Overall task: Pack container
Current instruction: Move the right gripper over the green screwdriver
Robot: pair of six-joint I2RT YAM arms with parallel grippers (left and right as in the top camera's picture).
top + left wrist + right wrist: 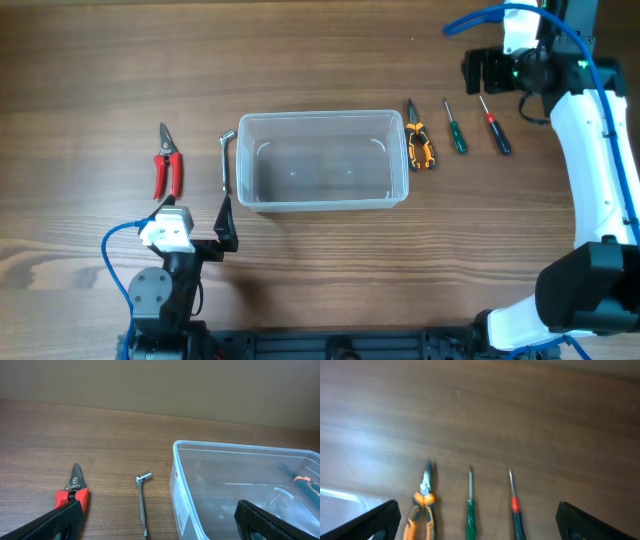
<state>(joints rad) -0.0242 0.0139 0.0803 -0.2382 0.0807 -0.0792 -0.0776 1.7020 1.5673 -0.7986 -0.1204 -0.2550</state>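
Left gripper (159,521) gapes empty, container (240,449) ahead on its right; right gripper (479,521) gapes too, pliers (422,506), green screwdriver (470,512), red screwdriver (515,507) ahead.

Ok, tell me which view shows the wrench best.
Overhead: the whole wrench shows, lying just left of the container. The left wrist view shows its head and shaft closer, but the lower end runs off the frame. The right wrist view misses it.

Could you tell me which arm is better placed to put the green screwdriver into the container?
Probably right: the right gripper, open, hovers near the green screwdriver; the left gripper sits beyond the container.
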